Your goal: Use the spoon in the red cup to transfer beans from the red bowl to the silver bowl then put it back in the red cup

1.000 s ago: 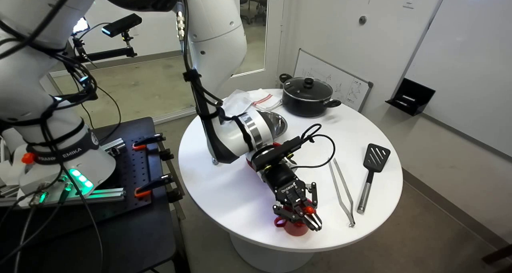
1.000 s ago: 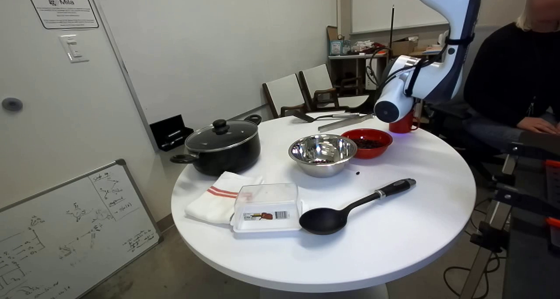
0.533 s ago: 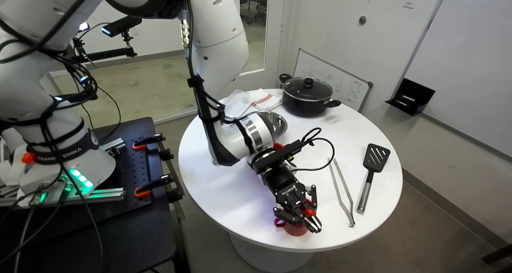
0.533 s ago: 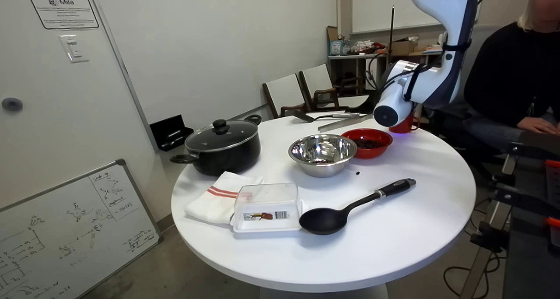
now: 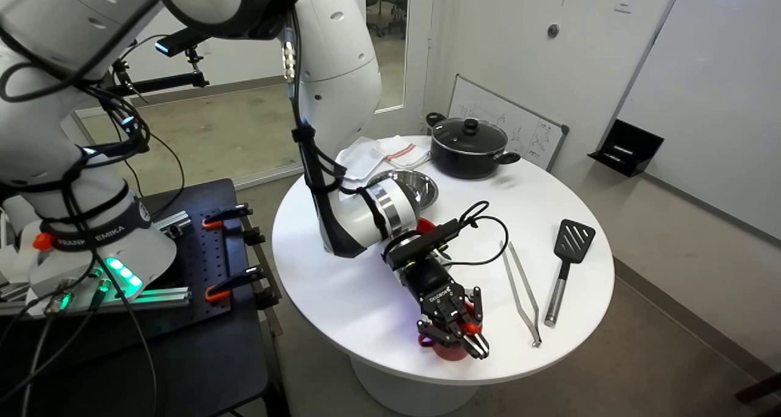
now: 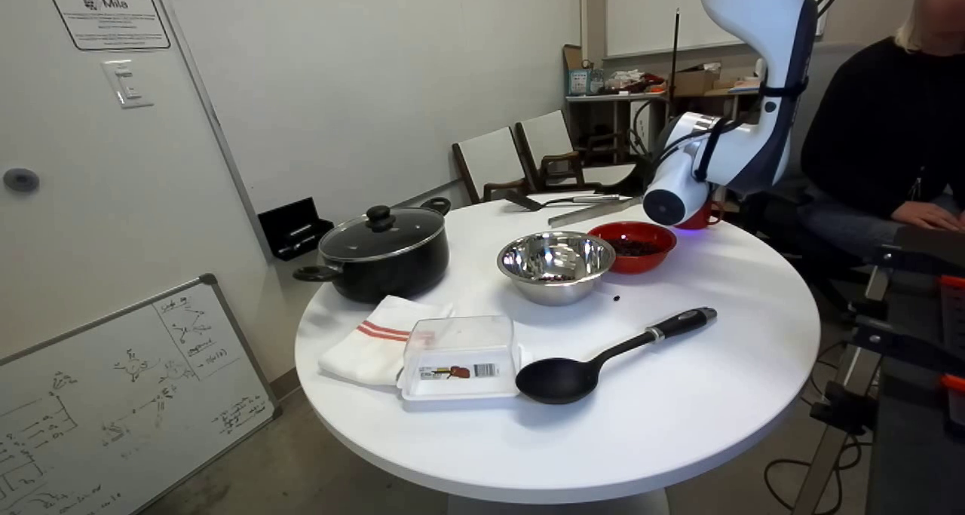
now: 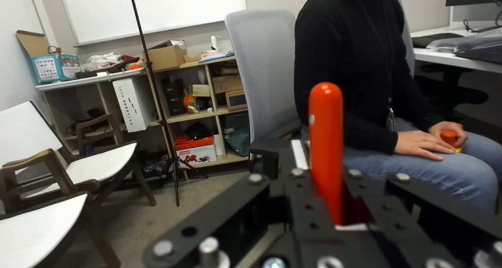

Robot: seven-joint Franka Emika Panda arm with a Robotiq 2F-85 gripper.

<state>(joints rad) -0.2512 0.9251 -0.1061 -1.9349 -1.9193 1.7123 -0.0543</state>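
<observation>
Gripper (image 5: 478,346): narrow, pinching red spoon handle (image 7: 326,130) upright | Station: at red mug (image 5: 450,352), to return it, we judge; lower end hidden | Beans (image 6: 632,246): red bowl (image 6: 644,263), apparently some in silver bowl (image 6: 556,293)

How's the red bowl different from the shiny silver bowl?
The red bowl is bright red; the silver bowl is bare metal, shiny like a mirror. The red bowl holds a wide patch of dark beans; the silver bowl seems to have only a few. Both are round and upright on the white table.

Table (image 6: 678,424) in both exterior views, from above
</observation>
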